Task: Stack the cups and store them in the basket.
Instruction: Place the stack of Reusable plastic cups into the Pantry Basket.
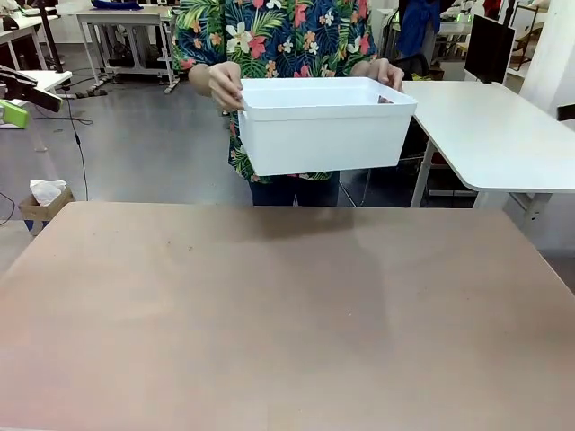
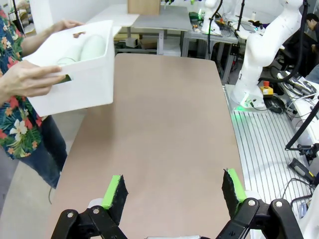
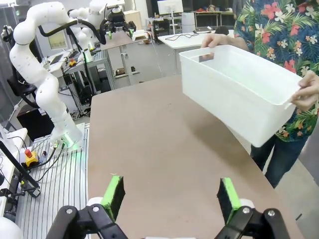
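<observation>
Two hands (image 1: 225, 85) hold the basket (image 1: 319, 135) above the table (image 1: 287, 314).

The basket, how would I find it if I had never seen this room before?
Look across the long brown table to the person in the flowered shirt at its far side. The basket is the white box that both hands lift above the table's far edge. It is plain, deep and rectangular with a flared rim, and in the left wrist view pale green cups lie inside it.
</observation>
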Robot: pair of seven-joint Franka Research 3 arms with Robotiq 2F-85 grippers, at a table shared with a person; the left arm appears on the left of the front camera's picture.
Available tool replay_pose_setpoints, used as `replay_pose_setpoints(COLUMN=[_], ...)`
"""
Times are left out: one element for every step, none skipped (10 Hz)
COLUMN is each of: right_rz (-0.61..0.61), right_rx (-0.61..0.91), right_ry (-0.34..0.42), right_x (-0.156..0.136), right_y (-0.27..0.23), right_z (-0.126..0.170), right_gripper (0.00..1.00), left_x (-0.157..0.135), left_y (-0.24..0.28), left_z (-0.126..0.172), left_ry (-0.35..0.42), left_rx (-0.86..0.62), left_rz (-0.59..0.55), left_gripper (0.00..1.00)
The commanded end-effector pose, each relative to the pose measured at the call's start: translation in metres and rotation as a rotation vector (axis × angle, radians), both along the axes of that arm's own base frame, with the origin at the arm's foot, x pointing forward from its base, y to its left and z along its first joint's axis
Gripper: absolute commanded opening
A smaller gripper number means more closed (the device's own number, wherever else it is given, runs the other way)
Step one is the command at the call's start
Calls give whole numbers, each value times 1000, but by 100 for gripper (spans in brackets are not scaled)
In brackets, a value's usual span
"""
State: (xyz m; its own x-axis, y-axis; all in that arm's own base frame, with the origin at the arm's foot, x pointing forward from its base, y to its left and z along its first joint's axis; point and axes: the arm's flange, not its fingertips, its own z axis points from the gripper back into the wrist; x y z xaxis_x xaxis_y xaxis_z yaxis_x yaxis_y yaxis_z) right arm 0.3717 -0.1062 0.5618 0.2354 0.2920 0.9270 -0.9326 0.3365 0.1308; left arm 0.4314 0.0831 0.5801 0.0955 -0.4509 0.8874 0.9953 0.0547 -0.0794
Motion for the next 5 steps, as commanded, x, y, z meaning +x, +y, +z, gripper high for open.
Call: replay_pose_setpoints(right_rz=[-6, -6, -6, -6, -6], right_rx=[23, 23, 23, 23, 23], right_ry=[0, 0, 0, 0, 0], right_x=[0, 0, 0, 0, 0], right_y=[1, 1, 1, 1, 1], right_z=[4, 4, 4, 4, 4], right_gripper=[100, 100, 100, 100, 100], left_x=[-1, -1, -1, -1, -1], left_y=[-1, -1, -1, -1, -1], left_z=[4, 4, 4, 4, 4], left_ry=[11, 11, 11, 11, 11], left_rx=[-5, -5, -5, -5, -5], left_rz=[2, 2, 2, 2, 2], left_gripper=[100, 100, 100, 100, 100])
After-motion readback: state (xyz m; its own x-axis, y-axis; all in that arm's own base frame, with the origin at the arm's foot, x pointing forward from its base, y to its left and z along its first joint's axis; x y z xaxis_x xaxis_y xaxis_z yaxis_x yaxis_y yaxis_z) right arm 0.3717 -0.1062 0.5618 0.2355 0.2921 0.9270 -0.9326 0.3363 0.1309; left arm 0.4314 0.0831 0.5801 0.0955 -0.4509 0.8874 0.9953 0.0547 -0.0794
